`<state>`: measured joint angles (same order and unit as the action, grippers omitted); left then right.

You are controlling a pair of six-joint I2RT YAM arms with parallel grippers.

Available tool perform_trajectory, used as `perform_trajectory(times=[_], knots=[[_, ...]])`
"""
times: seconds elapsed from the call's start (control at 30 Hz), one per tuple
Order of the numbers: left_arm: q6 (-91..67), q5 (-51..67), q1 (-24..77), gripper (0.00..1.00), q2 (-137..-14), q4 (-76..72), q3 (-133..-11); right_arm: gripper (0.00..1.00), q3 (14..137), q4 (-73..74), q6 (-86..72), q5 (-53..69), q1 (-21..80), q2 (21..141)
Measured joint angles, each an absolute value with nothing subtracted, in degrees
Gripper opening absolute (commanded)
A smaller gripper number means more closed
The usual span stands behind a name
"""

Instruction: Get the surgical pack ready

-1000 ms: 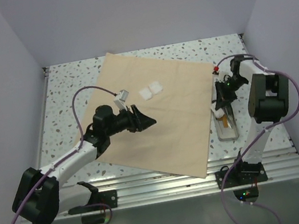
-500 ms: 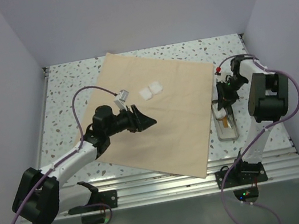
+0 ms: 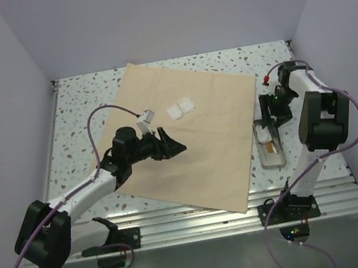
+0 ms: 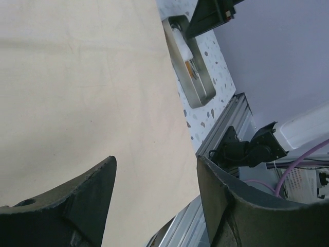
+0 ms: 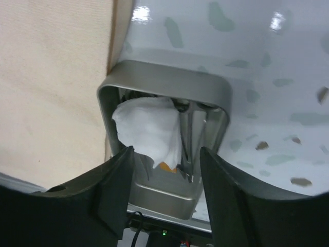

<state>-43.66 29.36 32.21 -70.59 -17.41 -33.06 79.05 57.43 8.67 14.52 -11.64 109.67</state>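
Surgical pack (image 3: 199,148) flat, 2 gauze squares (image 3: 175,112) atop, tray (image 5: 164,70) beside, left fingers (image 4: 77,198) and right fingers (image 5: 110,193) apart, empty

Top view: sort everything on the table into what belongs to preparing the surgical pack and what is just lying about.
Belongs, likely: cloth wrap; gauze squares lying on it; metal tray beside it.
Just there: aluminium rail; purple cable.

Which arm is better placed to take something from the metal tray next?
Probably right: the right gripper hangs open directly over the tray, above its white gauze; the left gripper, also open, hovers over the tan cloth, away from it.
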Motion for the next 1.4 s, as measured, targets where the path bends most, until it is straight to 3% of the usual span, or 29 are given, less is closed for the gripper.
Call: perform_trajectory(times=[0.13,0.17,0.2,0.43,0.53,0.67,0.83,1.13,1.4], knots=[[-42.6,27.2,32.2,0.69,-71.3,-13.3,-35.2,0.76,79.5,57.5,6.0,7.1,-10.5,104.4],[-42.3,26.6,32.2,0.70,-71.7,-12.2,-36.2,0.83,80.0,57.6,5.1,4.9,-9.6,102.9],[-42.2,25.9,32.2,0.70,-72.3,-11.3,-37.2,0.99,80.6,57.5,4.0,2.7,-9.1,101.3],[-42.2,20.6,31.0,0.68,-80.1,-4.7,-47.9,0.99,84.4,55.4,-6.8,-7.9,6.9,93.7],[-42.2,18.1,30.6,0.64,-84.7,-2.4,-53.1,0.99,85.6,53.6,-10.3,-5.8,7.1,93.2],[-42.2,15.9,29.6,0.58,-90.7,-0.5,-58.7,0.99,77.3,45.1,-14.9,1.7,5.8,87.8],[-42.3,14.2,28.2,0.49,-101.4,1.4,-67.5,0.91,74.5,38.4,-18.7,10.1,6.7,87.5],[-42.5,13.2,26.0,0.49,-114.9,2.9,-77.5,0.91,73.6,31.4,-20.9,15.2,10.9,87.8],[-43.4,11.5,24.7,0.52,-117.3,5.8,-80.0,0.91,73.3,31.2,-19.1,15.6,10.9,87.8]])
